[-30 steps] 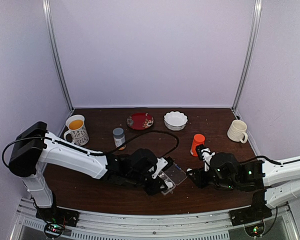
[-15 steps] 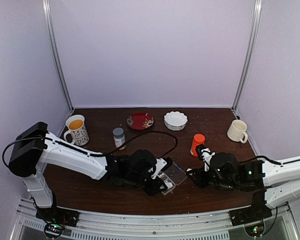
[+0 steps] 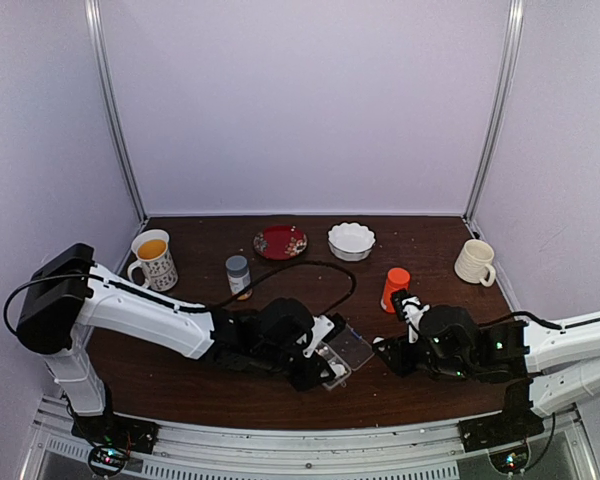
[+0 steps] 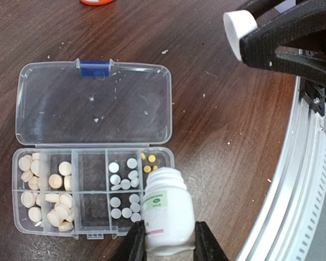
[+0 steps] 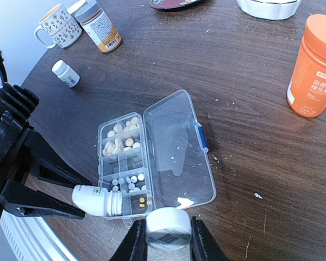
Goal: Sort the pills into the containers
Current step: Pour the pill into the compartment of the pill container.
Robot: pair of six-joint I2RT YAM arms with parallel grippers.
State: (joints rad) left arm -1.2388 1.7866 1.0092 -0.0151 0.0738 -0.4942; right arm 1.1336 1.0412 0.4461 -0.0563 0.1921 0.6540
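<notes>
In the view from above, you see the left gripper low over the near edge of the table, just above the pill box, and the right gripper just beside the box on its other side; at this size you cannot read the jaws. Further back stand an orange bottle, a white bowl and a red plate. In the left wrist view, the left gripper has its jaws closed on a white bottle with no cap, and the mouth of the bottle is over the end cells of the pill box, whose lid lies open and flat. The pills are in the cells: cream ones at one end, white ones past two empty cells, and a few yellow ones in an end cell beside the bottle. You cannot tell over which cell the mouth is. In the right wrist view, the right gripper holds a white cap between its closed jaws, just beside the open box, and the white bottle is tilted almost flat, mouth towards the cells.
</notes>
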